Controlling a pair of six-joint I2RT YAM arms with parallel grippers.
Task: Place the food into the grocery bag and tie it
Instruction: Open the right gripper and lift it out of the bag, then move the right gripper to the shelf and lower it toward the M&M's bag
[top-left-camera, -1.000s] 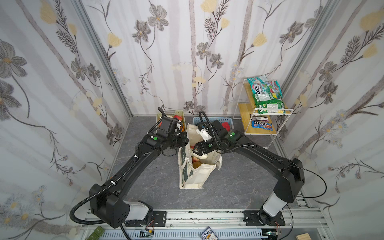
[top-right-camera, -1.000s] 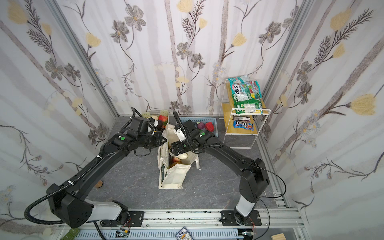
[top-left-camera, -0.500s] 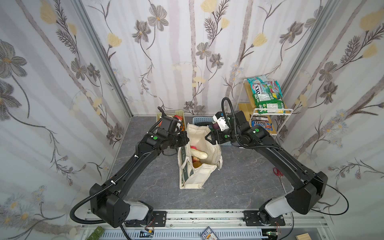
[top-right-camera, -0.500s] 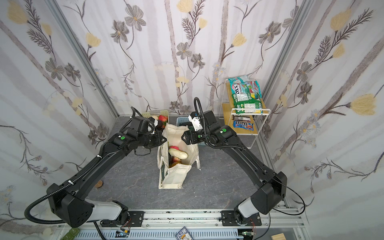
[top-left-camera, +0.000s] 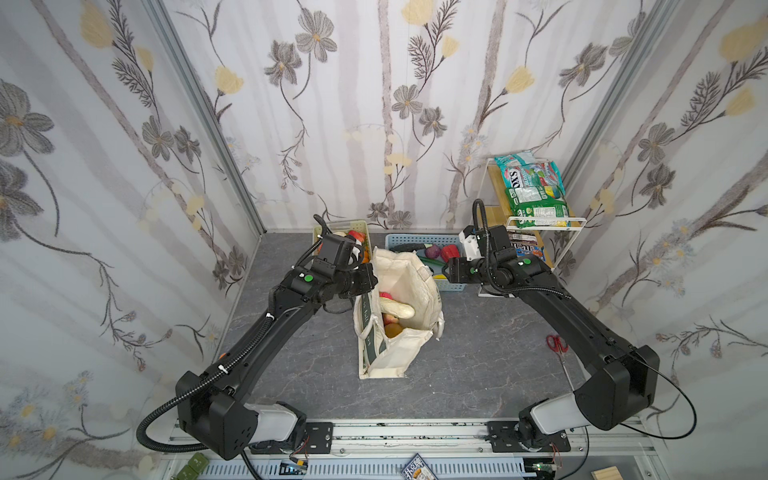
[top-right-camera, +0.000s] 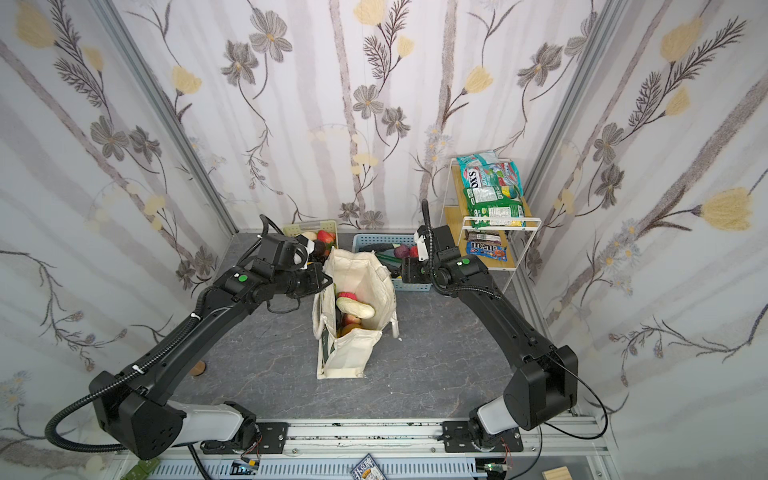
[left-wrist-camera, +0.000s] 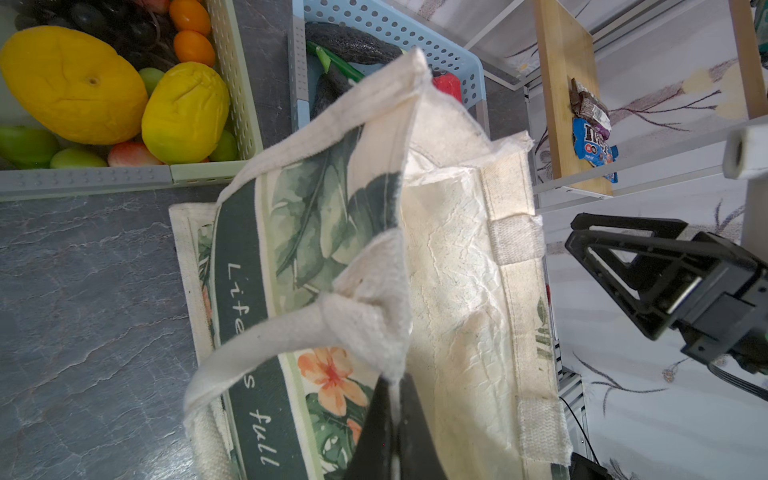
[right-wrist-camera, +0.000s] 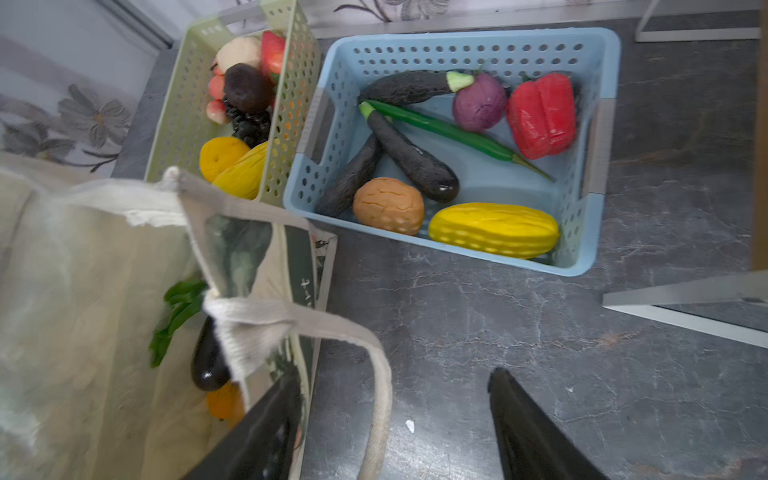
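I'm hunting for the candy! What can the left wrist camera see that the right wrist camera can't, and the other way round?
Only the left wrist view shows the blue glossy candy packet on the wooden shelf. Only the right wrist view shows the round tan toy vegetable and the round purple toy vegetable. Both show the cream canvas tote bag, the pale green slotted plastic basket and the blue slotted plastic basket.

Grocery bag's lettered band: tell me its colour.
The band on the grocery bag is dark green with white lettering, clearest in the left wrist view.
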